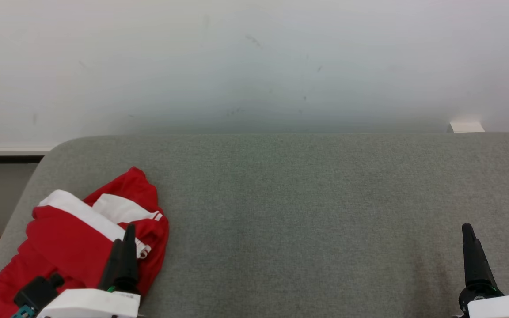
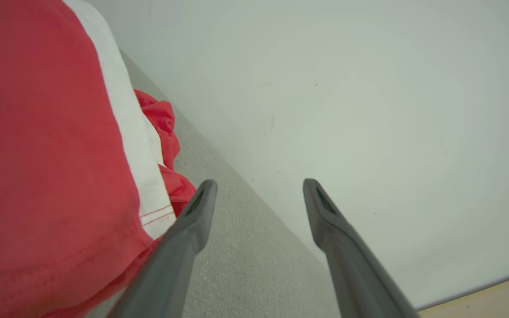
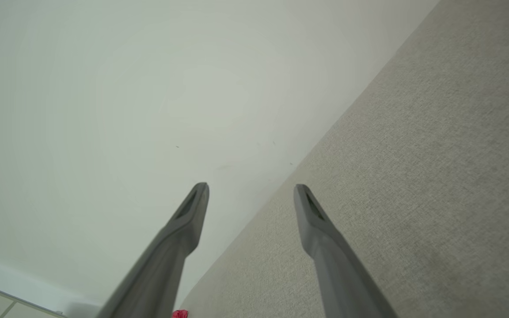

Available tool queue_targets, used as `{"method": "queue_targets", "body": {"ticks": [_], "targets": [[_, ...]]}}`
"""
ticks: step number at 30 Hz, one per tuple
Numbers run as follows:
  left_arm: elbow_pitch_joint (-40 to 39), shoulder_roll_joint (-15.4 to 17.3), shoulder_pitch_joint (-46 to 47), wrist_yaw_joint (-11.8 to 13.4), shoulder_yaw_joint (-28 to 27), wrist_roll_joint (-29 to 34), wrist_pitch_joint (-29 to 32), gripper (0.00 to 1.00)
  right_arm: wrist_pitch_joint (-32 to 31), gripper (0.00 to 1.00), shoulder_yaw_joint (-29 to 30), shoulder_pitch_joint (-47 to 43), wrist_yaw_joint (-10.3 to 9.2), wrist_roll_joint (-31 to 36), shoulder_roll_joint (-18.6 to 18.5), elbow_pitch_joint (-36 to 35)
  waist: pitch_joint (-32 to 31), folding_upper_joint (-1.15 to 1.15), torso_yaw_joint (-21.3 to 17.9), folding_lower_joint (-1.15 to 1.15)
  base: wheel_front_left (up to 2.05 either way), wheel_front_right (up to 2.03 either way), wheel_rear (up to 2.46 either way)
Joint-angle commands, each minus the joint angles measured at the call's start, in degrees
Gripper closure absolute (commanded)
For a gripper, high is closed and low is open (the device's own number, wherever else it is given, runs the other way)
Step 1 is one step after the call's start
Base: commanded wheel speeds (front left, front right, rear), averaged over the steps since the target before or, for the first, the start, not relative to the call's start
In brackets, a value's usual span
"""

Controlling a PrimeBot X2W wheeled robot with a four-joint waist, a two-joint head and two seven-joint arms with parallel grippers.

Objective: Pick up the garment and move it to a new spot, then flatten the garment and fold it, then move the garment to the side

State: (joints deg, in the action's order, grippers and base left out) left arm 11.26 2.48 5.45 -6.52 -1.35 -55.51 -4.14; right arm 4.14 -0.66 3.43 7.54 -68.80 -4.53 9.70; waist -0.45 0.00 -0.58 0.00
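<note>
Garment: we count one, a red piece with white bands, lying crumpled on the grey padded surface. It sits under and out to the left of the left gripper. We count two grippers, each with two long dark fingers, one padded surface and one pale wall beyond both sets of fingertips. One small white block rests at the far edge of the surface, ahead of the right gripper.

Left arm: its white wrist housing enters at the lower edge of the head view and the fingers point forward toward the wall. The wrist is rolled so that one finger lies nearly over the other. In the left wrist view the jaws stand well apart with nothing between them. The red cloth and one white band lie just to the left of the left finger, which overlaps the cloth's edge; we cannot tell whether they touch.

Right arm: it is posed likewise, fingers forward over bare grey surface, well apart from the garment. In the right wrist view its jaws also stand wide apart and hold nothing.
</note>
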Motion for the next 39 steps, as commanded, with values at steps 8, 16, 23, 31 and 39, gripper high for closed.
{"method": "queue_targets", "body": {"ticks": [8,16,23,31,39], "targets": [[-1.5,0.4,1.1,1.0,0.0,11.7,-1.8,0.00,1.7,0.00,0.6,1.1,-0.04,12.5,-0.5,-1.2,-0.2,0.00,-0.1,0.00,0.00,0.00,0.00],[-2.6,0.7,0.5,0.8,0.9,20.0,-3.1,0.00,3.1,0.00,0.7,1.0,-0.05,24.3,-0.1,-1.7,-0.3,0.00,-0.2,0.00,0.00,0.00,0.00],[-1.7,0.9,0.3,1.1,2.3,26.3,-4.2,0.00,4.2,0.00,0.5,0.7,-0.05,32.8,0.1,-1.4,-0.3,0.00,-0.3,0.00,0.00,0.00,0.00],[-1.2,1.2,0.5,1.7,3.3,31.5,-5.4,0.00,5.4,0.00,-1.2,0.7,-0.06,38.5,-0.2,-1.0,-0.3,0.00,-0.6,0.00,0.00,0.00,0.00],[-0.6,1.3,0.6,2.3,3.9,35.8,-6.5,0.00,6.5,0.00,-2.4,0.6,-0.07,42.5,-0.7,-1.0,-0.4,0.00,-0.6,0.00,0.00,0.00,0.00]]}}
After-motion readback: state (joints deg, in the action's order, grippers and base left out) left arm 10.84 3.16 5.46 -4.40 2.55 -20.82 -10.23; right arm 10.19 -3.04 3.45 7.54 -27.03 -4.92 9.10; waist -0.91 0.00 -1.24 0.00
